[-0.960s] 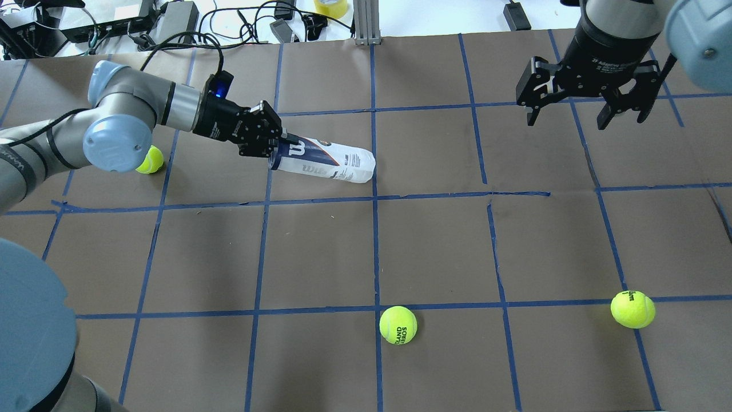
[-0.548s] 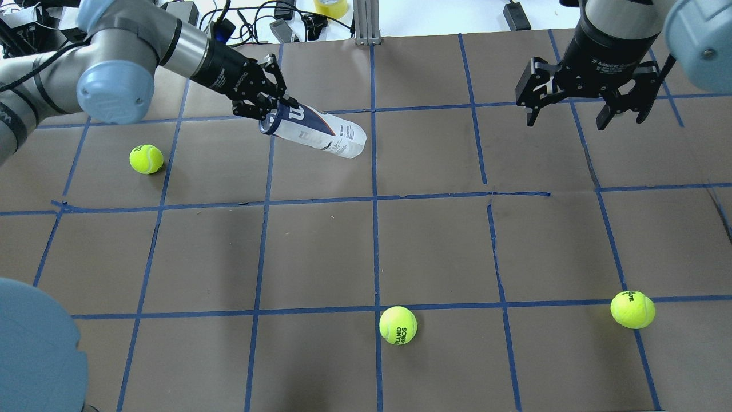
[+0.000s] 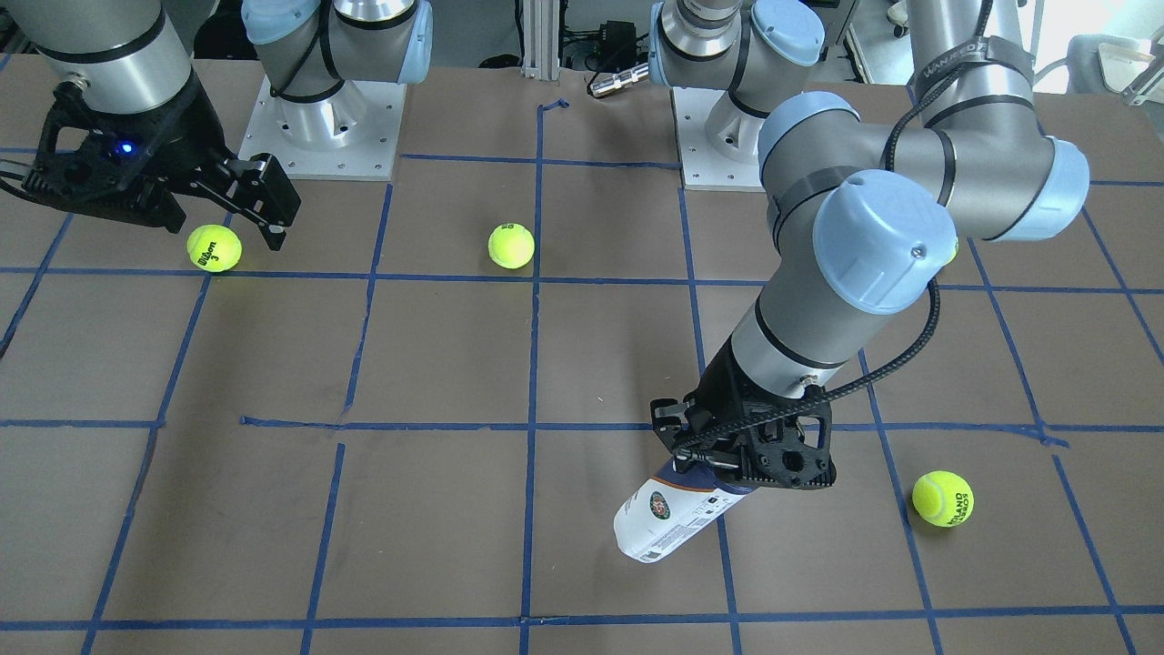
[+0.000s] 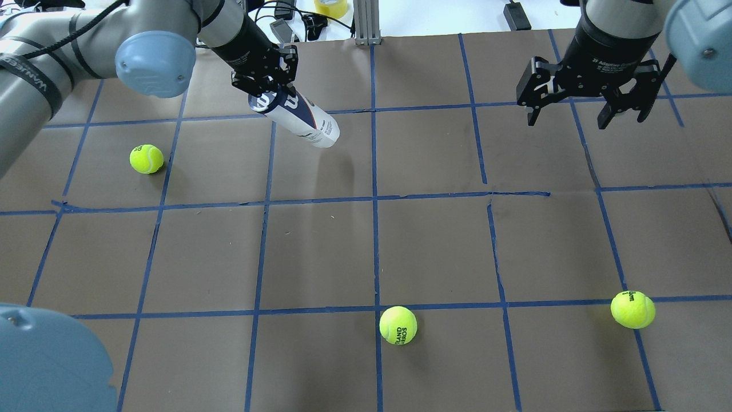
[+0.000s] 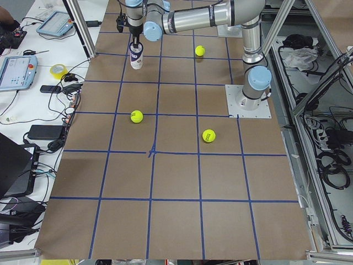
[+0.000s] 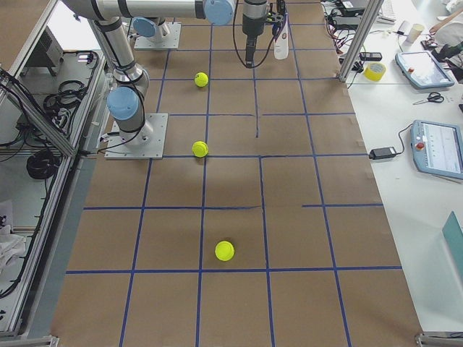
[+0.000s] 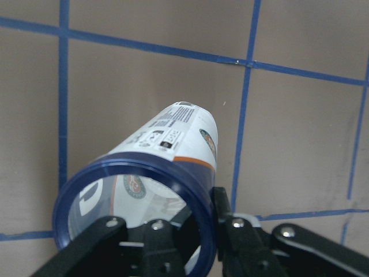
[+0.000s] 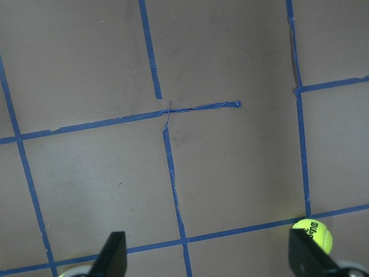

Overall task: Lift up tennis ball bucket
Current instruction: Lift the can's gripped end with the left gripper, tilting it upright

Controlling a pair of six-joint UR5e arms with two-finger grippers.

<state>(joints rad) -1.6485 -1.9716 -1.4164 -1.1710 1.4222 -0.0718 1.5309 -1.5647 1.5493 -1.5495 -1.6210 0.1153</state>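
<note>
Off the table (image 4: 434, 246), left hand (image 4: 272, 91) clamps tennis ball bucket (image 4: 306, 120), seemingly Wilson-branded.

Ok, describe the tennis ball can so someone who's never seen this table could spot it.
On the brown table gridded with blue tape, find the left gripper. Clamped there by its navy rim hangs the tennis ball can, a tilted white-and-navy tube, unlike the round yellow-green tennis balls lying loose.
</note>
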